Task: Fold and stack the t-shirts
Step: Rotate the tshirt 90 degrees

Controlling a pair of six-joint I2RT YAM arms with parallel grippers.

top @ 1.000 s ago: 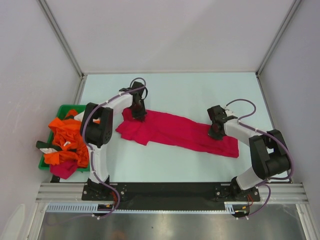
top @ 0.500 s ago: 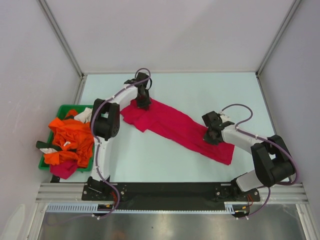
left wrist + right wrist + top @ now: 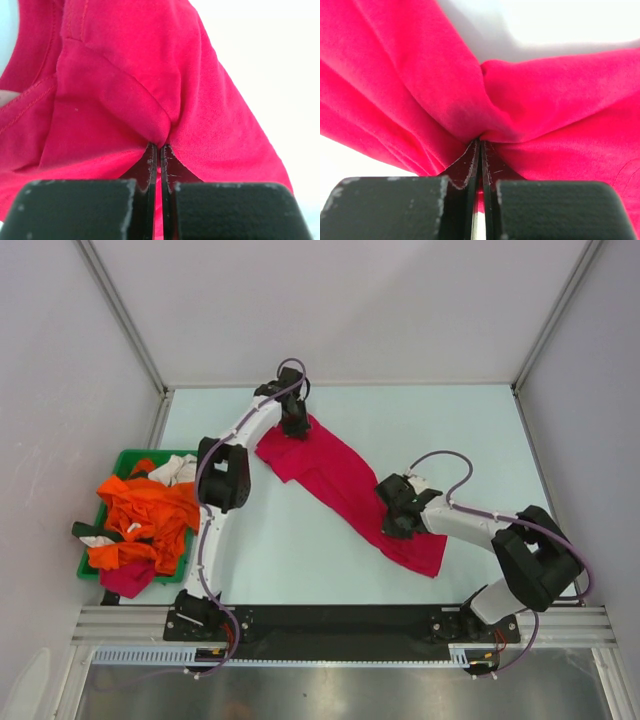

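Note:
A crimson-pink t-shirt lies stretched in a diagonal band across the table, from far left to near right. My left gripper is shut on its far end, with a fold of the cloth pinched between the jaws. My right gripper is shut on the shirt near its near end, where the cloth bunches at the fingertips. Bright orange t-shirts are heaped in the green tray at the left.
The green tray also holds a white cloth and a dark pink piece that hangs over its near edge. Grey walls close in the table on three sides. The black rail with both arm bases runs along the near edge.
Both grippers have swung the pink shirt from nearly level to a steep diagonal: the left end went farther and rightward, the right end nearer and leftward. The right gripper has closed on the cloth.

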